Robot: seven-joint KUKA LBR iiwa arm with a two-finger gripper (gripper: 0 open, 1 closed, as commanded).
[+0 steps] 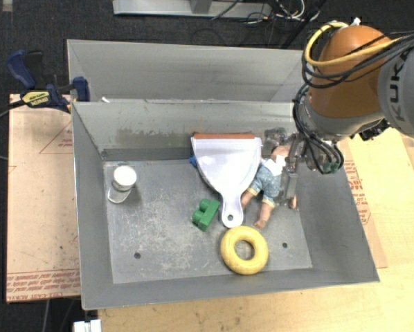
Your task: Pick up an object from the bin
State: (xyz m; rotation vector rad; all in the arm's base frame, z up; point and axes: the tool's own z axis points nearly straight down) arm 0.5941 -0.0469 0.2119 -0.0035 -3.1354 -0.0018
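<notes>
White dustpan [224, 168] lay flat, with its handle toward the view's bottom. Green block [205, 214] sat just left of the dustpan's handle. Yellow ring [244, 250] lay just below the handle end. White-capped jar [122, 184] stood well left of the dustpan.

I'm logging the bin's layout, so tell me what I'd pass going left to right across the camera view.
White-capped jar → green block → yellow ring → doll → gripper. The white dustpan stretches from above the block to the doll, so it is left out.
</notes>
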